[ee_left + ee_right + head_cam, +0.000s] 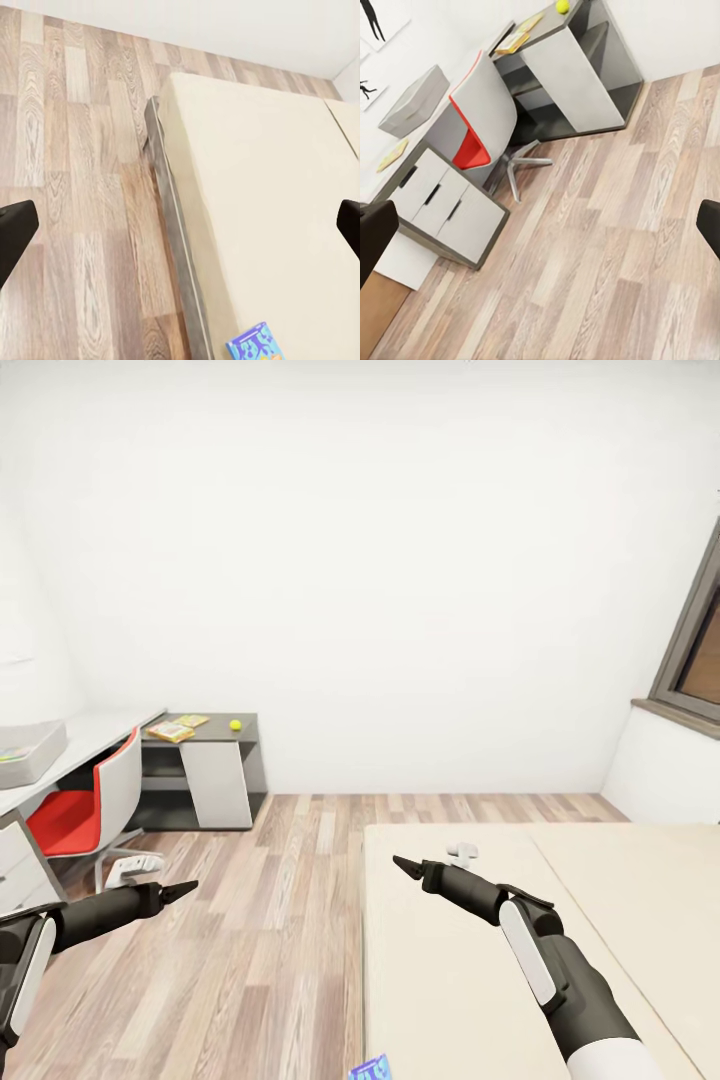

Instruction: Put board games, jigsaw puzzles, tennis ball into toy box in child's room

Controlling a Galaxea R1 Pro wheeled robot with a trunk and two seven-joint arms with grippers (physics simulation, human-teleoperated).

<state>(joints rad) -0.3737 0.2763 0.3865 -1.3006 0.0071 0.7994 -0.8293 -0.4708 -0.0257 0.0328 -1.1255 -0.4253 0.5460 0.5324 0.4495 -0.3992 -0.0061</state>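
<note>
**Two empty claws between bed and desk**

The small blue board game box with orange print [370, 1069] lies on the cream mattress of the bed [600, 920], below and behind the right gripper [402, 865] — the picture's edge cuts it off, so its long axis cannot be told. The left gripper [186, 887] hangs over the brown wood-plank floor [280, 920]; in both wrist views the dark fingertips [13, 232] stand wide apart, holding nothing. Far ahead of the left claw, the light-grey toy box [28, 750] sits on the pale desk top [95, 732], cropped by the frame. The small yellow-green tennis ball [235, 725] and flat yellowish squares [172, 731] — too small to read — rest on the lower dark cabinet section, beyond a red-and-white swivel chair [95, 805].
</note>
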